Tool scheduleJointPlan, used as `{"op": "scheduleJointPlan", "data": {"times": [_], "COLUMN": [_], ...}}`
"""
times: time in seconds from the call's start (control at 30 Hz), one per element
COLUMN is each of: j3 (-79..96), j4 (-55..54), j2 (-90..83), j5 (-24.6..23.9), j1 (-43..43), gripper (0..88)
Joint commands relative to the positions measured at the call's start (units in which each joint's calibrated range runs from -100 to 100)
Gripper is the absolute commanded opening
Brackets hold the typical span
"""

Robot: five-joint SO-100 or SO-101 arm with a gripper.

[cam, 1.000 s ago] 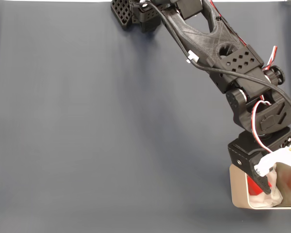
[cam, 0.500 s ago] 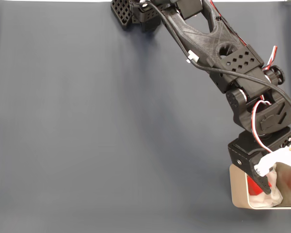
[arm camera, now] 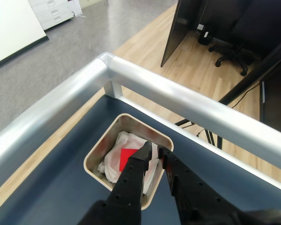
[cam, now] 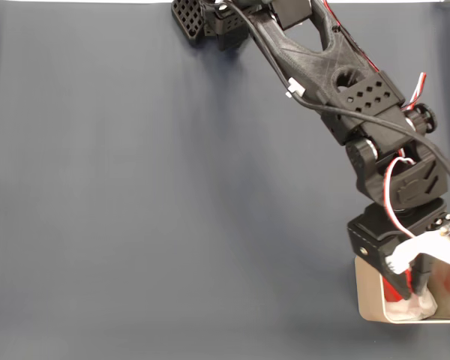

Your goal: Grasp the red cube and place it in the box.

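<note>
The red cube lies on the white lining inside the beige box. My gripper reaches down into the box with its tips at the lining. The cube sits beside the left finger in the wrist view, not between the jaws. Those jaws stand almost together, with a thin slit and nothing held. In the fixed view the box sits at the bottom right corner. My gripper reaches down into it, and a sliver of the red cube shows beside the fingers.
Dark blue cloth covers the table. A metal rail runs along the table edge just beyond the box. The arm's base is at the top centre of the fixed view, and the arm stretches diagonally across the right side.
The arm's wrist has shifted slightly left and down over the box. Less of the red cube shows beside the fingers in the fixed view than a second ago.
</note>
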Motion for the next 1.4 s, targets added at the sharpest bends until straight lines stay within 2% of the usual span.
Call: {"op": "scheduleJointPlan", "data": {"times": [0.0,0.53,0.8,1.37], "j3": [0.9,26.9,51.4,94.8], "j4": [-0.8,-1.1,-5.9,-14.8], "j2": [-8.2,-32.7,-50.2,-80.8], "j5": [-0.1,-1.2,-1.3,-2.2], "j1": [2.1,14.5,22.2,23.2], "gripper": [0.0,0.0,0.0,0.0]}}
